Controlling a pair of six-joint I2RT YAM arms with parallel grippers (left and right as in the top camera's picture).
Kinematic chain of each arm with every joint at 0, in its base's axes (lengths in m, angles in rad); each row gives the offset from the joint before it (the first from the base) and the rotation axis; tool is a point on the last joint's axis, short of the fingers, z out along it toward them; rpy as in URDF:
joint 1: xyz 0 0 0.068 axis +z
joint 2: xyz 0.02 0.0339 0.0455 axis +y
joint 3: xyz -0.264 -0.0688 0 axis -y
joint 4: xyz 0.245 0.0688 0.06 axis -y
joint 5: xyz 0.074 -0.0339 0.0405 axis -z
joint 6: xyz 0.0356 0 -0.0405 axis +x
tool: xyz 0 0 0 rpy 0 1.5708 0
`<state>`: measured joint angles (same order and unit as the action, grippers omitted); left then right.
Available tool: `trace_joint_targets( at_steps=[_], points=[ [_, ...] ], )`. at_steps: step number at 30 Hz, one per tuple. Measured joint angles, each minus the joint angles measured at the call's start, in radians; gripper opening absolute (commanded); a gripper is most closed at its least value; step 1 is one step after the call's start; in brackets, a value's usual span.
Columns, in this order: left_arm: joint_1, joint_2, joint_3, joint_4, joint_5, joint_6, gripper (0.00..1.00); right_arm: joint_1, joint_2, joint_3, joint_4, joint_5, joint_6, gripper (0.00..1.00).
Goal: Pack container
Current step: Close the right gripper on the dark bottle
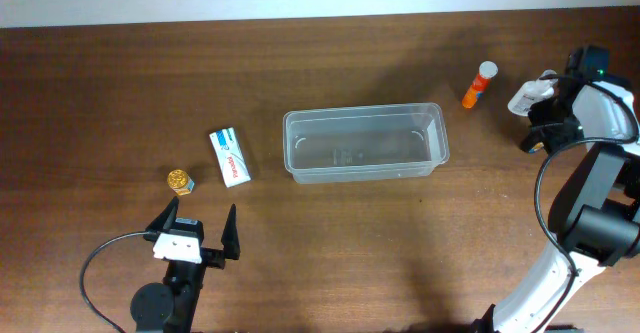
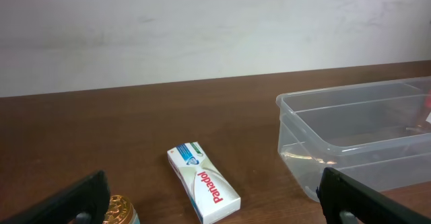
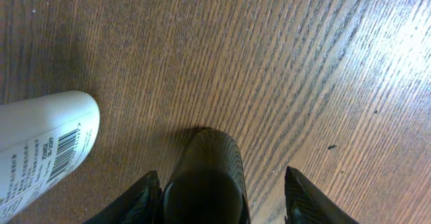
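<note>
- Overhead: left gripper (image 1: 197, 225) is raised over the near-left of the table (image 1: 330, 263), its fingers pointing toward the far edge.
- Left jaws are spread wide and hold nothing. Left wrist view shows both fingertips (image 2: 74, 200) at the bottom corners with the Panadol box in view beyond them.
- Right arm (image 1: 590, 188) stands at the right edge, bent over, with its wrist reaching down to the far-right of the table.
- Right wrist view looks straight down at the wood. Right gripper (image 3: 222, 178) is close to the surface, jaws partly apart.
- A dark rounded object (image 3: 202, 167) sits between the right jaws. It is against one finger, with a gap to the other. Can't tell if it is gripped.
- A white bottle (image 3: 40, 150) with a barcode stands upright just beside that gripper.
- The container (image 1: 365, 171) is at mid-table, flat on its base, open side up. Its long axis runs left-right across the table, well apart from both grippers.
- A Panadol box (image 1: 230, 156) lies left of the container, near it but not touching.
- A gold-capped jar (image 1: 180, 181) is further left, just ahead of the left gripper.
- An orange bottle (image 1: 479, 84) with a white cap stands upright, right of the container's far corner.
</note>
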<state>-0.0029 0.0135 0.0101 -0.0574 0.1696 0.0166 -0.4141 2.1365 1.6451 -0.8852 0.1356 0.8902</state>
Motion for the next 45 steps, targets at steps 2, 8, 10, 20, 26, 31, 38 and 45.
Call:
trace_joint_targets(
  at_steps=[2, 8, 10, 20, 26, 31, 38, 45],
  points=[
    [0.0, 0.0, 0.0, 0.0, 0.0, 0.0, 0.99, 0.0, 0.0, -0.002, 0.006, 0.003, 0.0, 0.52],
    [0.0, 0.0, 0.0, 0.0, 0.0, 0.0, 0.99, 0.0, -0.002, -0.004, 0.012, 0.006, 0.0, 0.48],
    [0.0, 0.0, 0.0, 0.0, 0.0, 0.0, 0.99, 0.0, -0.002, -0.004, 0.012, 0.006, -0.001, 0.47],
    [0.0, 0.0, 0.0, 0.0, 0.0, 0.0, 0.99, 0.0, -0.002, -0.004, 0.004, 0.006, -0.002, 0.4],
    [0.0, 0.0, 0.0, 0.0, 0.0, 0.0, 0.99, 0.0, -0.004, -0.004, 0.0, 0.006, -0.005, 0.34],
    [0.0, 0.0, 0.0, 0.0, 0.0, 0.0, 0.99, 0.0, -0.004, -0.003, -0.008, 0.004, -0.035, 0.28],
    [0.0, 0.0, 0.0, 0.0, 0.0, 0.0, 1.0, 0.0, -0.005, 0.014, -0.091, 0.002, -0.061, 0.28],
    [0.0, 0.0, 0.0, 0.0, 0.0, 0.0, 1.0, 0.0, -0.004, 0.048, -0.198, -0.003, -0.065, 0.27]
  ],
)
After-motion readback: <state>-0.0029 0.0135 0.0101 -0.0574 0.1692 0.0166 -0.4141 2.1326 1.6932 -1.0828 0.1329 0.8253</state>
